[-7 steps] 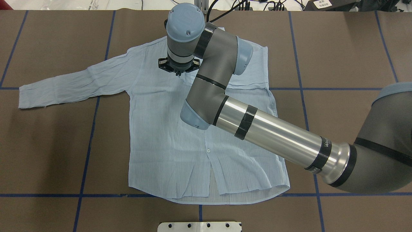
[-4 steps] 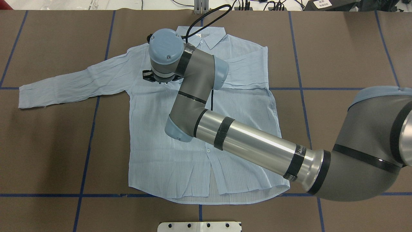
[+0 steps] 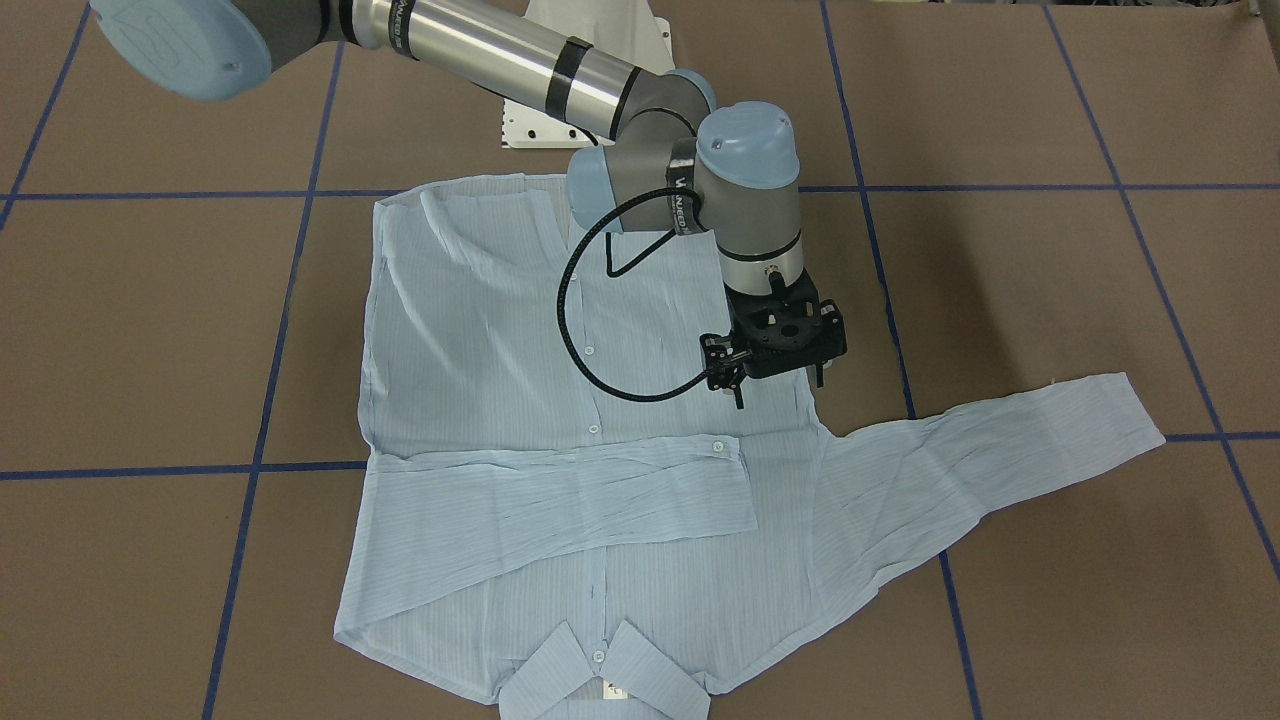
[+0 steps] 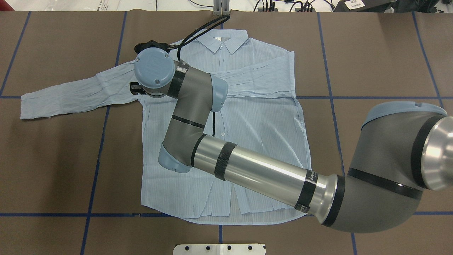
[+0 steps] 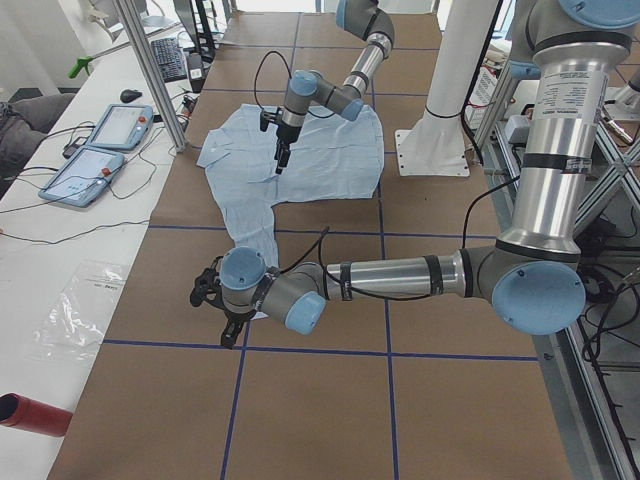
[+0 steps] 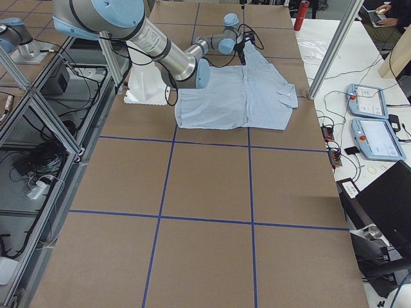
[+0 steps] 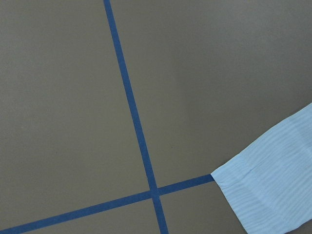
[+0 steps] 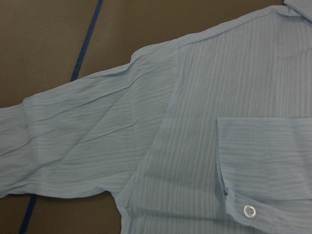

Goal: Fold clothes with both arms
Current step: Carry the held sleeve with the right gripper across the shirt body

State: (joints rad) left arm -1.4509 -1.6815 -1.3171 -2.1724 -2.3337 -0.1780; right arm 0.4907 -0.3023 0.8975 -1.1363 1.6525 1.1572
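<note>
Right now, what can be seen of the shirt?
The shirt is thin, light blue, finely striped and wrinkled, with a collar and small white buttons. It lies flat, front up, on the brown table cover, collar away from the robot. One sleeve is folded across the chest; the other stretches toward the robot's left. The right claw hangs near that sleeve's armpit; contact is unclear.

The grey and silver jointed right arm (image 4: 254,171), capped in light blue at its joints, stretches far out. Its forearm runs back from the black two-finger right tool (image 3: 779,388), and the wrist above the tool bends so that it points down at a slant. Its thin fingers (image 3: 738,397) stand apart with nothing between them. A black cable (image 3: 570,300) loops from wrist to tool. The left arm (image 5: 400,275) lies low and level behind the black left tool (image 5: 215,312), which hangs well above the brown counter (image 5: 320,400). Its jaws are parted.
</note>
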